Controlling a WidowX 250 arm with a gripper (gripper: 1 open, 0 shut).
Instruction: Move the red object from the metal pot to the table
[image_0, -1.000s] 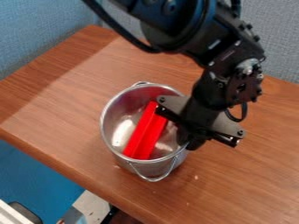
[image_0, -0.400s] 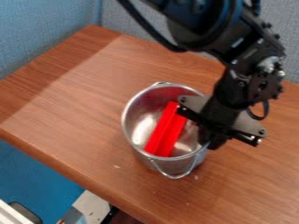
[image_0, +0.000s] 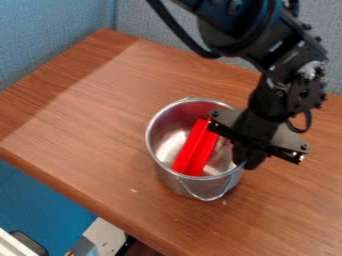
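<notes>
**Spotter:** Where's the red object (image_0: 197, 146) right now?

**Me:** In the metal pot (image_0: 167, 128), leaning on a slant: its upper end rests near the rim on the side facing the tabletop's far edge, its lower end is down on the pot's floor. The pot stands on the table (image_0: 74, 95) close to the near edge, with its wire handle hanging down on that side.

**Spotter:** And your claw?

**Me:** My claw (image_0: 253, 158) is pointing steeply down at the pot's right rim, just beside the block's upper end. My fingers are closed, and I think they're pinching the pot's rim. From this angle I can't tell for certain whether a fingertip is inside the wall or on top of it.

**Spotter:** So what worries you?

**Me:** Three things. With my fingers closed on the rim I can't take hold of the block, so I'd have to spread them first, and there's little room between block and wall. If I press on the rim, the pot could slide or tip toward that near edge, which is close. And if I nudge the block's top end instead of gripping it, it could drop flat onto the pot's floor, where it's harder to pinch.
</notes>
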